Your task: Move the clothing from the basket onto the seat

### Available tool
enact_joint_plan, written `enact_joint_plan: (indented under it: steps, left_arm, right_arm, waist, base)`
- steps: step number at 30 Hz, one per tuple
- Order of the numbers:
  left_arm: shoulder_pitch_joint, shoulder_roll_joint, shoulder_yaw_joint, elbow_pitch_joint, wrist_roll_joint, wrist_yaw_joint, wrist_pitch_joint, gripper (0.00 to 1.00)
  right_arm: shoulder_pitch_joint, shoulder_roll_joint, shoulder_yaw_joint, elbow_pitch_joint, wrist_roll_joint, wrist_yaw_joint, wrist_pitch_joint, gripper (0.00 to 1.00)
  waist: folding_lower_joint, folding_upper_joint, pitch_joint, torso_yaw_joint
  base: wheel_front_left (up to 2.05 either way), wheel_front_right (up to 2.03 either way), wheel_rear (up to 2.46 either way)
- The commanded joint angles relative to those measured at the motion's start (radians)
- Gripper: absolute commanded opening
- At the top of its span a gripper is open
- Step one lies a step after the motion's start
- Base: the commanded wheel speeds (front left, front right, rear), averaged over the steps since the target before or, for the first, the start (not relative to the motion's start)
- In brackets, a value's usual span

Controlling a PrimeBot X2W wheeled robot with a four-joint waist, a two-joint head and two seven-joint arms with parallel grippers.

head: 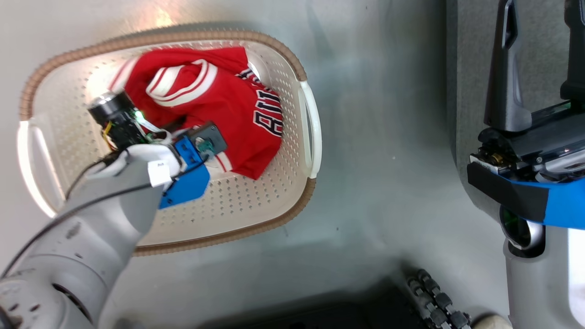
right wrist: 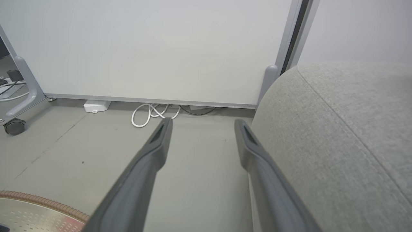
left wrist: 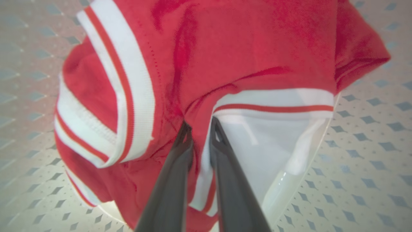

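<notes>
One red jersey (head: pixel 219 100) is lying bunched in the cream laundry basket (head: pixel 292 59) on the floor (head: pixel 379 160) in the head view; the left forearm (head: pixel 105 201) is reaching into it, and the right hand (head: pixel 541 36) is hovering at the grey seat (head: pixel 470 68) edge. Left wrist view: the left hand (left wrist: pixel 200 127) is pinching a red fold of the jersey beside a white-striped hem, fingers pressed nearly together. Right wrist view: the right hand is holding its fingers spread wide above the floor, the seat lying just beside them.

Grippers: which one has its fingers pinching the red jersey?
The left gripper: its fingers pinch red jersey fabric in the basket; the right gripper, beside the grey seat, has fingers apart, empty.
</notes>
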Motion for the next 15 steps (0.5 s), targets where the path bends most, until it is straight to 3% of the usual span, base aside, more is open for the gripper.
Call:
enact_joint_plan:
  steps: [1, 8, 15]
  left_arm:
    - [0.021, -0.019, -0.002, -0.008, -0.013, 0.003, -0.027, 0.00]
    - [0.055, -0.060, 0.008, -0.019, -0.080, 0.003, -0.106, 0.00]
    - [0.091, -0.091, 0.119, -0.052, -0.212, 0.013, -0.177, 0.00]
  right_arm:
    - [-0.014, 0.001, -0.003, 0.011, -0.001, 0.000, -0.001, 1.00]
    - [0.002, 0.001, -0.017, 0.042, -0.012, 0.000, -0.001, 1.00]
    - [0.046, 0.001, -0.034, 0.080, -0.027, 0.000, -0.001, 1.00]
  waist:
    - [0.0000, 0.0000, -0.042, 0.018]
    - [0.0000, 0.0000, -0.138, 0.052]
    - [0.0000, 0.0000, -0.273, 0.097]
  base:
    - [0.00, 0.00, 0.00]
    - [0.00, 0.00, 0.00]
    - [0.00, 0.00, 0.00]
